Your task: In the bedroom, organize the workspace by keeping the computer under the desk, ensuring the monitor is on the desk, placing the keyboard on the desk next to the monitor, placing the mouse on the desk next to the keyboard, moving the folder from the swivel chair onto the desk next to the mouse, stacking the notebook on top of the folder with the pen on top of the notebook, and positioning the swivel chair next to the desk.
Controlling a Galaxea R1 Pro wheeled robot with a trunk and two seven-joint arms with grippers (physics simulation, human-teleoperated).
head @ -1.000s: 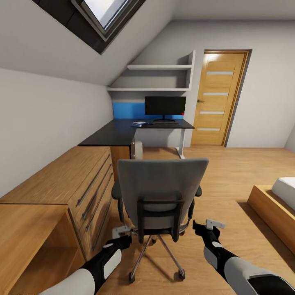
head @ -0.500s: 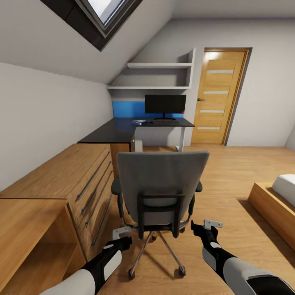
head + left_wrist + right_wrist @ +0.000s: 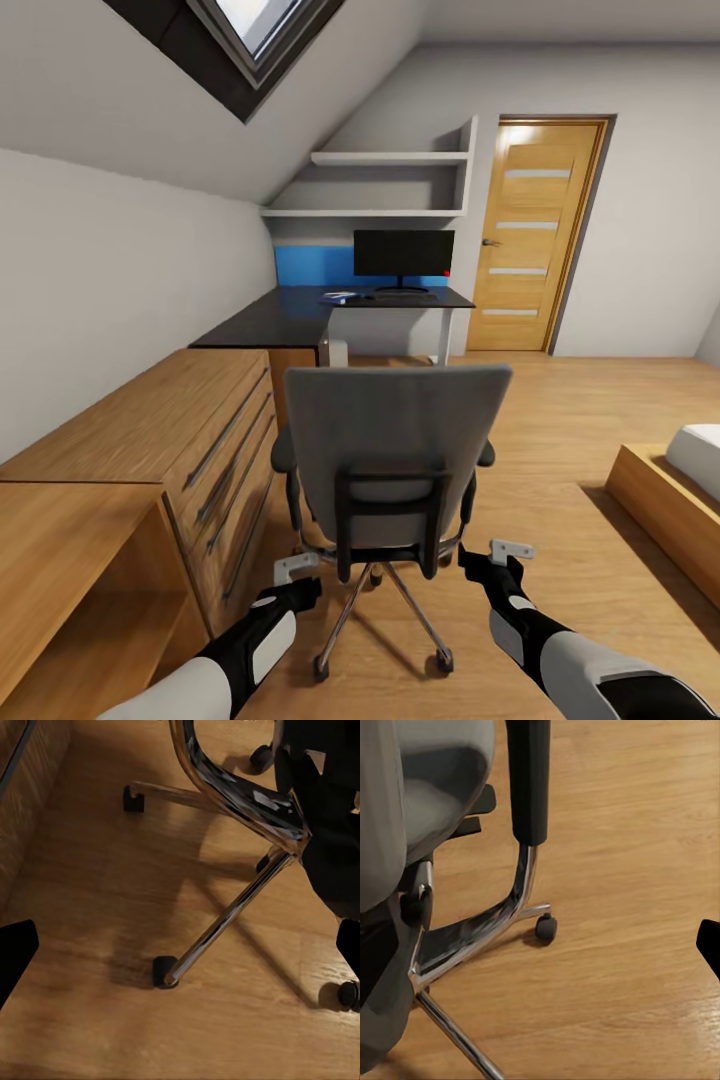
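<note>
Two arms reach low, one on each side of the swivel chair (image 3: 392, 470). It looks a bit nearer now. Left fingers (image 3: 15, 954) look spread; right, I cannot tell. Counter (image 3: 300, 315) waits far ahead.

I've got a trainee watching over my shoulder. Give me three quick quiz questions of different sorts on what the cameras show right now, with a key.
1. True or false: the swivel chair already sits tucked against the desk.
2. Which stands on the desk? A) the monitor B) a lamp C) a printer
3. Fill in: the left claw and right claw are low on either side of the chair's chrome ____.

Key
1. False: the chair stands apart from the desk, with bare wood floor between, its back toward the robot.
2. A
3. Base; neither claw holds anything.
</note>
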